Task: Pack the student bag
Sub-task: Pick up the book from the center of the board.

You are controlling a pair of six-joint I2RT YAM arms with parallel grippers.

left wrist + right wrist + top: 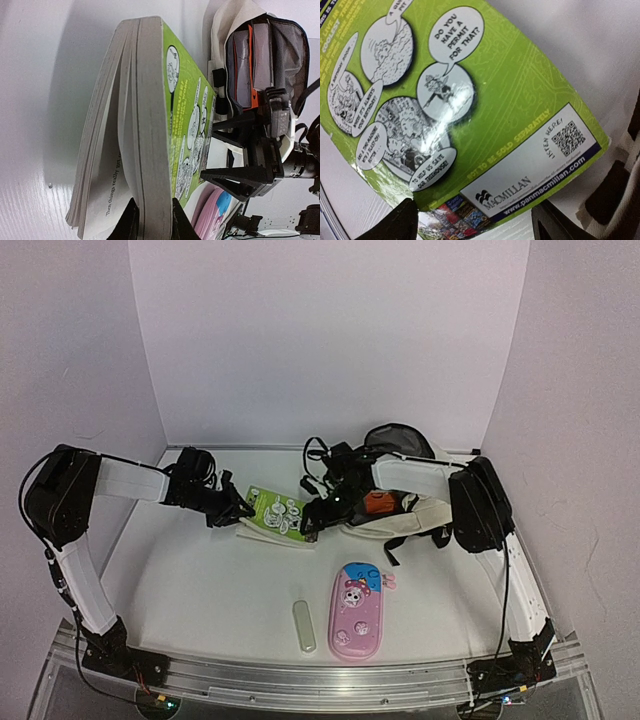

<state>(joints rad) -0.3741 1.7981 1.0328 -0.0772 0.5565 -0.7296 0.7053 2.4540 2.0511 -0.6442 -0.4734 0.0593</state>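
book cover [485,115]: glossy green card, with light glaring off the print
book pages [112,150]: matt off-white paper, slightly rough at the cut edge
student bag [232,22]: matt cream woven cloth
bag lining [292,50]: smooth grey fabric with a faint sheen
pencil case [357,612]: smooth pink skin, faintly shiny, plastic-like
table [200,580]: smooth white top, semi-gloss
rail [300,672]: bare silver metal, dull shine
left gripper [151,222]: matt black plastic fingers
walls [330,340]: plain matt white
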